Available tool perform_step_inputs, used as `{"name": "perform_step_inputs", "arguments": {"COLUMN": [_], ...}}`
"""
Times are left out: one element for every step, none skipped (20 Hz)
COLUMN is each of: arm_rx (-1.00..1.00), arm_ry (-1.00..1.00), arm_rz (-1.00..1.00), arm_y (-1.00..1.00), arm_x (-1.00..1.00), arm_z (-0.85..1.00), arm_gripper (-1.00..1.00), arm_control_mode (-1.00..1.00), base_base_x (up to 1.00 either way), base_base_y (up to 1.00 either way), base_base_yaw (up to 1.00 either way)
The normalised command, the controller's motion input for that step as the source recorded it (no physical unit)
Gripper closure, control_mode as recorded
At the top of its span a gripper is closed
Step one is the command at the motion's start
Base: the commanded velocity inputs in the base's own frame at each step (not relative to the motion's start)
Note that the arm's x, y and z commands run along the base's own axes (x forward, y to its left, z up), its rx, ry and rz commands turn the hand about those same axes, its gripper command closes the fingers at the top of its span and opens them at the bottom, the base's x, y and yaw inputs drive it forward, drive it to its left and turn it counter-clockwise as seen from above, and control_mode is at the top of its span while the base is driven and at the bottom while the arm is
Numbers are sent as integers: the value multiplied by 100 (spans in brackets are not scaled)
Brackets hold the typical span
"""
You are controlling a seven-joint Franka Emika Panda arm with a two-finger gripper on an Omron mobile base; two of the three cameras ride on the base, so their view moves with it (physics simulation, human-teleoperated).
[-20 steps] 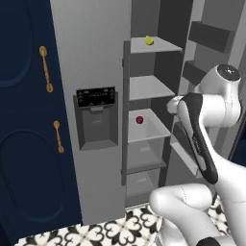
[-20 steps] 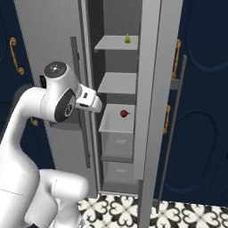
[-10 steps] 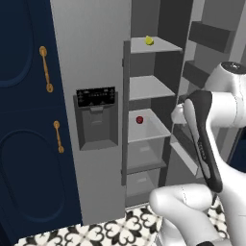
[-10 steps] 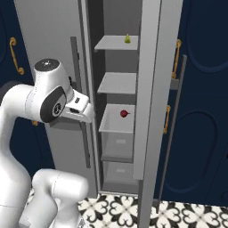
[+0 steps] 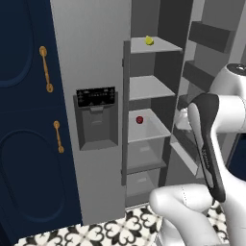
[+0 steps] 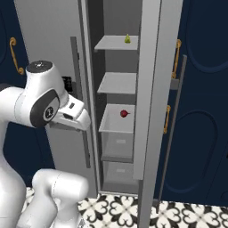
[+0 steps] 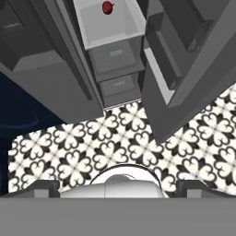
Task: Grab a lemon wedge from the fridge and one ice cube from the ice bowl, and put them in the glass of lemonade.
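Open fridge [image 5: 101, 57] shows grey inner shelves: top shelf [image 5: 156, 45] carries the lemon wedge [image 5: 149, 41] near its back, second shelf [image 5: 146, 89] bare, third shelf [image 5: 151, 127] carries a small round red fruit [image 5: 139, 119], two drawers [image 5: 144, 153] below.

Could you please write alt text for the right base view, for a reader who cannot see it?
An open grey fridge shows a lemon wedge on its top shelf and a small red fruit two shelves lower. The white robot arm stands at left, before navy cabinets.
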Motion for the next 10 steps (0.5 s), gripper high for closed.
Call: {"name": "perform_step_inputs", "arguments": {"arm_rx": [0,0,0,0,0,0,0,0,0,0], "arm_ry": [0,0,0,0,0,0,0,0,0,0], "arm_rz": [-9,-10,-9,-9,-9,-8,-8,-12,-13,-13], "arm_y": [0,0,0,0,0,0,0,0,0,0], "arm_x": [24,43,56,57,54,47,29,15,18,19], "arm_z": [-22,-19,-18,-15,-12,-11,-4,-1,-3,-5], "arm_gripper": [-100,-100,-100,-100,-100,-100,-100,-100,-100,-100], "arm_control_mode": [-100,-100,-100,-100,-100,-100,-100,-100,-100,-100], "base_base_x": [0,0,0,0,0,0,0,0,0,0], "base_base_y": [0,0,0,0,0,0,0,0,0,0], "base_base_yaw": [0,0,0,0,0,0,0,0,0,0]}}
